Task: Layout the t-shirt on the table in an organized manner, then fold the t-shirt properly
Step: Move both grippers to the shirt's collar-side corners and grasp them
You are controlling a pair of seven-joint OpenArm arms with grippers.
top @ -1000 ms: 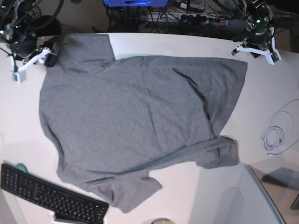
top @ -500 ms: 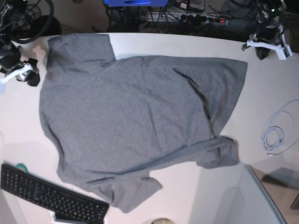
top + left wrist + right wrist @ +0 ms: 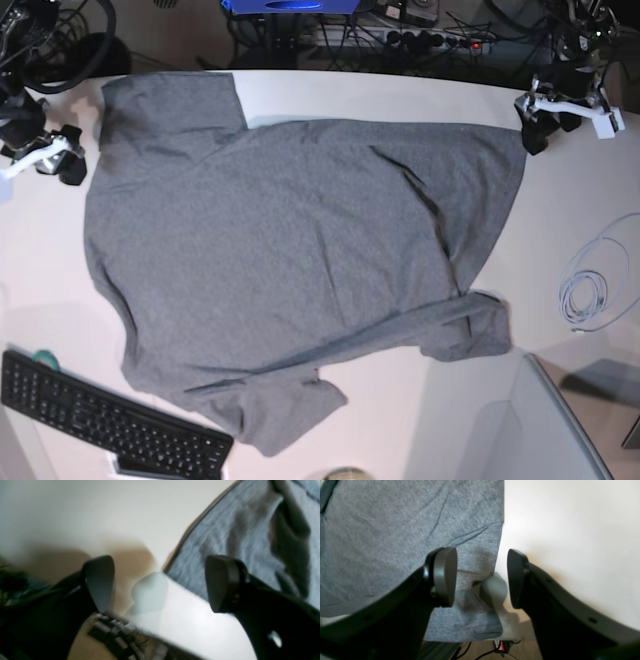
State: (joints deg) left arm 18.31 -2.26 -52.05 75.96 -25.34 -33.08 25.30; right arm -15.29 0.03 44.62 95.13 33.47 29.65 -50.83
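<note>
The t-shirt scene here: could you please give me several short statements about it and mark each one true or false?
1. The t-shirt lies spread on the table. True.
2. The left claw is shut on the cloth. False: its jaws stand apart, holding nothing.
3. A keyboard sits near the table's corner. True.
4. The right claw hovers over the keyboard. False: it is at the shirt's edge, open.
5. A coiled cable rests on the shirt. False: it lies on bare table.
</note>
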